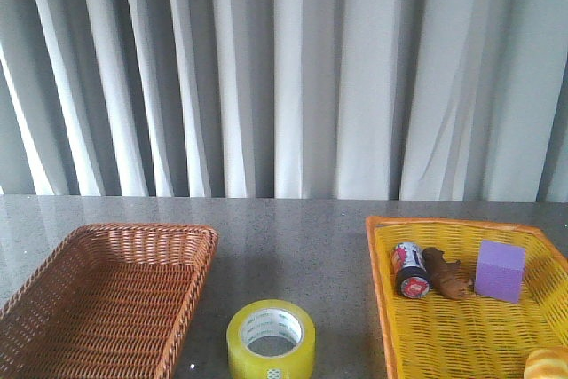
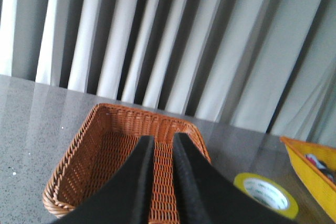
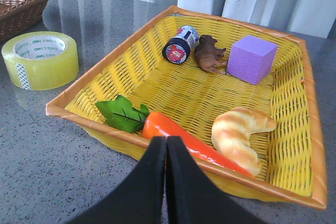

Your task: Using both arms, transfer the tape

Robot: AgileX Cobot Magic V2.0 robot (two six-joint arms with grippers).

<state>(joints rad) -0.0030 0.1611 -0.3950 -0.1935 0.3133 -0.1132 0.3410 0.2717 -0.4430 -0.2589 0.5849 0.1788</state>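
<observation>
The tape [image 1: 271, 340], a wide yellow roll with a white printed core, lies flat on the grey table between the two baskets. It also shows in the left wrist view [image 2: 265, 193] and the right wrist view [image 3: 41, 59]. Neither arm shows in the front view. My left gripper [image 2: 163, 141] is on the near side of the brown wicker basket [image 2: 79, 140], its fingers a narrow gap apart and holding nothing. My right gripper [image 3: 166, 140] is shut and empty, just outside the near rim of the yellow basket [image 3: 105, 62]. Both grippers are apart from the tape.
The brown wicker basket [image 1: 204, 246] stands on the left. The yellow basket [image 1: 377, 264] on the right holds a small jar [image 1: 410, 270], a brown toy animal [image 1: 445, 274], a purple cube [image 1: 500, 270], a croissant [image 3: 239, 132] and a carrot [image 3: 173, 129]. Grey curtains hang behind.
</observation>
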